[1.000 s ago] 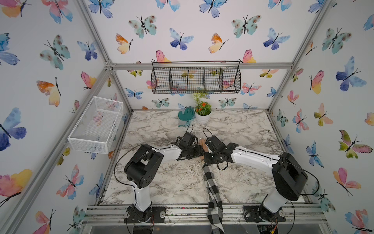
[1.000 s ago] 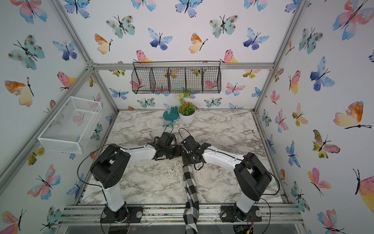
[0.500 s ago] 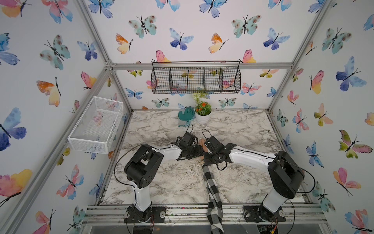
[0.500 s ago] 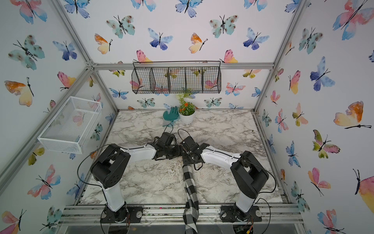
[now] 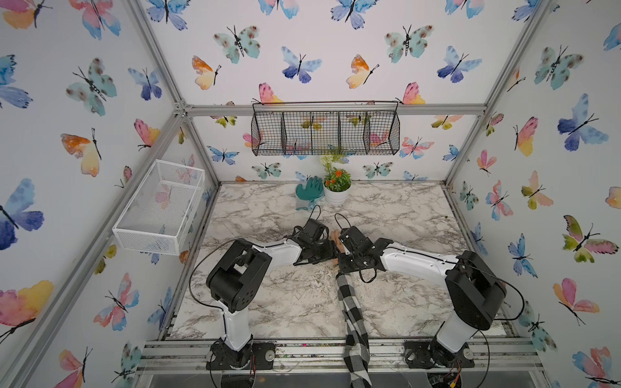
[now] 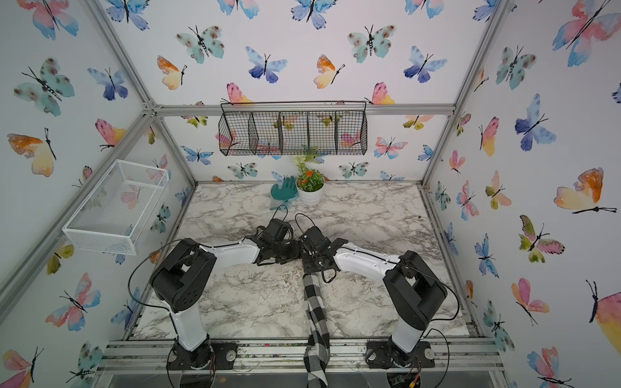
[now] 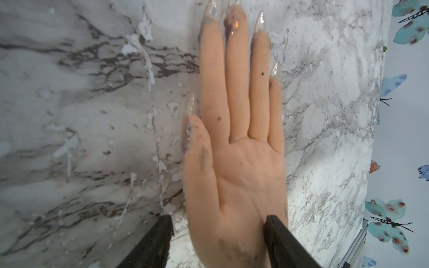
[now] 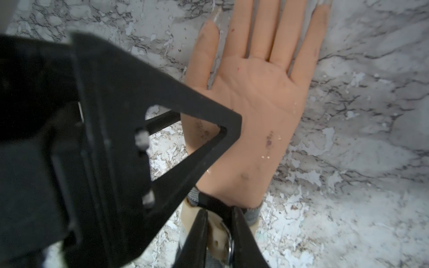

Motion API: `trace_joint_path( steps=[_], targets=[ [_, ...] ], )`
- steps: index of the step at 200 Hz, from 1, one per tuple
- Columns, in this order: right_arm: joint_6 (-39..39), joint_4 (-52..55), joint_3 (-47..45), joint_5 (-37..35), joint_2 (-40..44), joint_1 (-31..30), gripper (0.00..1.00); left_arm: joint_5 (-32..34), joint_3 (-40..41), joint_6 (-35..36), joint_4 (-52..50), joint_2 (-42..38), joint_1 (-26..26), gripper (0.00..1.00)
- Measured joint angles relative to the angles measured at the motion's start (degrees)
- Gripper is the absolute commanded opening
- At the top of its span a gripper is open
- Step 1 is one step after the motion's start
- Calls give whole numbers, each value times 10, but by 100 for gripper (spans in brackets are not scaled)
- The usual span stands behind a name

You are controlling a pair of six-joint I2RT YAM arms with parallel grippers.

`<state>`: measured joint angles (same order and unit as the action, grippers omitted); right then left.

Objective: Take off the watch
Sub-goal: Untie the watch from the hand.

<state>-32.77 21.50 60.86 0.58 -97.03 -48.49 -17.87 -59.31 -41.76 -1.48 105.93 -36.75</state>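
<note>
ok so the right gripper [image 8: 218, 215] has just squeezed down narrow on the watch [image 8: 217, 241] strap by the buckle, and it's still round the mannequin hand [image 8: 253, 109]'s wrist. The left gripper [image 7: 219, 241] sits half open, straddling the palm heel. Looks like unbuckling starts now.

No txt, labels, brands or nos. can be read in any view. Strap of watch [image 8: 217, 236], between the jaws of the rt pincer [image 8: 218, 210], is too blurred to show any marking.
</note>
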Motion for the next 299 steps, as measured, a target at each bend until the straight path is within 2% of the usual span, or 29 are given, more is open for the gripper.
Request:
trace_joint_path(
  steps=[39, 98, 172, 250, 299],
  targets=[
    [-14, -47, -32, 8, 16, 0, 16, 4, 18, 14, -8, -23, 10, 66],
    [-48, -126, -80, 27, 33, 0, 12, -10, 110, 31, -24, -102, 12, 67],
    [-64, -156, -102, 33, 43, 4, 10, -16, 117, 31, 2, -111, -12, 67],
    [-84, -190, -129, 47, 51, 12, 9, -18, 158, 21, 41, -144, -20, 67],
    [-88, -197, -132, 49, 51, 13, 8, -24, 150, 21, 55, -147, -30, 67]
  ],
)
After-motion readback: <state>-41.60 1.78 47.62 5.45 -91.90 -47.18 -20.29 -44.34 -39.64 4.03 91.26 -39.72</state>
